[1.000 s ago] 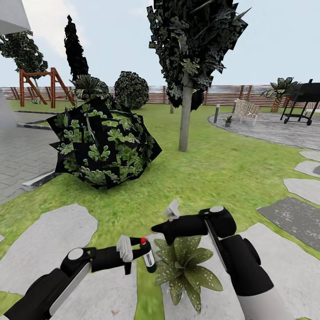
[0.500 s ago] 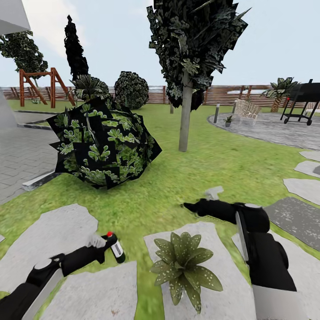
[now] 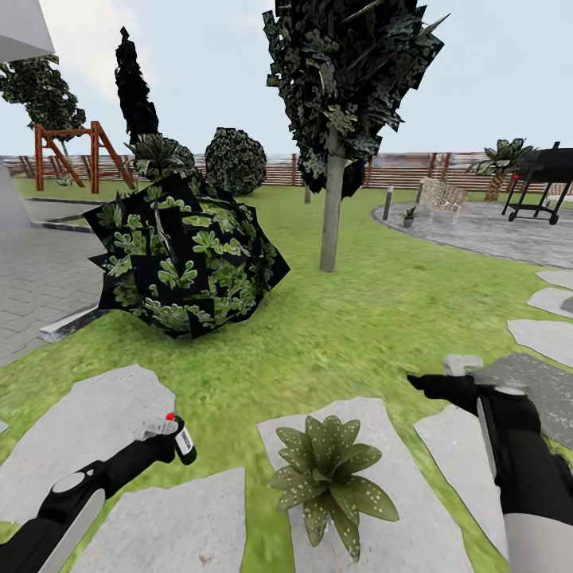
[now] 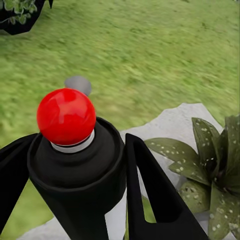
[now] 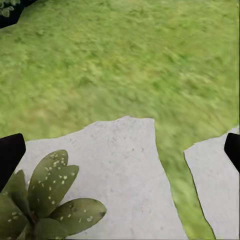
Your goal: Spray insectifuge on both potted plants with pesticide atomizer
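Left wrist view: left gripper (image 4: 75,200) clamped on pesticide atomizer (image 4: 75,175), black fingers (image 4: 150,195) flanking body below red tip. Likely light, rigid, smooth-sided; mid-body grip suits, keeps nozzle free. Slim dark-green bottle, white label band, held low over stepping stone (image 3: 79,422), near potted plant (image 3: 330,469). Right gripper (image 5: 120,150) spread apart, empty; head view blurs it, so judged from wrist view.
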`<state>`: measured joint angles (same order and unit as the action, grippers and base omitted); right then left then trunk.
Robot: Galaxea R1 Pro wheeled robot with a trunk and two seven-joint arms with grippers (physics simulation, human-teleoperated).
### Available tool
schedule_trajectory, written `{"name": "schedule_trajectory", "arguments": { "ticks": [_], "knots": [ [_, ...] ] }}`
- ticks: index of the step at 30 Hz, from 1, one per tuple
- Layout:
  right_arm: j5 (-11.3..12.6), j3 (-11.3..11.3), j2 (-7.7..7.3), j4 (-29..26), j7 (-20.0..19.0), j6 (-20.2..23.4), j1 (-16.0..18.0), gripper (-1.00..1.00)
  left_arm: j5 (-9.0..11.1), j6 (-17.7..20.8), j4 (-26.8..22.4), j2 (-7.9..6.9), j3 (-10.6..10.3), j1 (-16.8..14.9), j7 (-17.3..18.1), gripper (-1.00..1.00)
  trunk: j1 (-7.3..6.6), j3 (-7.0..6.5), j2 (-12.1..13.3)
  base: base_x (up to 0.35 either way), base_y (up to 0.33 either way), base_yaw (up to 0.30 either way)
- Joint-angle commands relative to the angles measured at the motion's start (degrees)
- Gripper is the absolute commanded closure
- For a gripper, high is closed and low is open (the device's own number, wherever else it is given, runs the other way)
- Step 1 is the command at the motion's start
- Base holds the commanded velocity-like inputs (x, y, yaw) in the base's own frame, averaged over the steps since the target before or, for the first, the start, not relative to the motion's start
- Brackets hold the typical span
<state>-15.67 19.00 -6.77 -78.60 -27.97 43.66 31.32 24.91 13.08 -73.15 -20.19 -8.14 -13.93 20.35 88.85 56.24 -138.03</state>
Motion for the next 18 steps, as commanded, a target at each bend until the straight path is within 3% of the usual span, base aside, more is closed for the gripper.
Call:
{"name": "schedule_trajectory", "arguments": {
  "ticks": [1,3,5,11,18],
  "knots": [
    [-0.49,0.17,-0.11,1.29,-0.34,-3.48,-0.53,-1.0,0.64,0.45,-0.17,-0.03,-0.07,-0.04,0.1,1.0,-0.02,0.05,-0.03,0.0,0.0,0.0],
    [-0.39,0.31,-0.21,2.8,-0.2,-8.58,-1.28,-1.0,0.65,0.45,-0.27,-0.03,-0.1,-0.01,0.22,1.0,-0.02,0.05,-0.03,0.0,0.0,0.0],
    [-0.36,0.62,-0.24,3.16,-0.17,-9.84,-1.49,-1.0,0.66,0.45,-0.3,-0.03,-0.13,-0.03,0.22,1.0,-0.02,0.05,-0.03,0.0,0.0,0.0],
    [-0.43,1.41,-0.21,3.84,-0.06,-10.38,-1.61,-1.0,0.7,0.45,-0.29,-0.01,-0.18,-0.04,0.14,1.0,-0.02,0.05,-0.03,0.0,0.0,0.0],
    [-1.09,2.6,1.3,11.23,0.11,-10.25,-3.52,-1.0,0.84,-0.32,-0.31,0.07,-0.29,-0.01,0.63,1.0,-0.02,0.05,-0.03,0.0,0.0,0.0]
  ]
}}
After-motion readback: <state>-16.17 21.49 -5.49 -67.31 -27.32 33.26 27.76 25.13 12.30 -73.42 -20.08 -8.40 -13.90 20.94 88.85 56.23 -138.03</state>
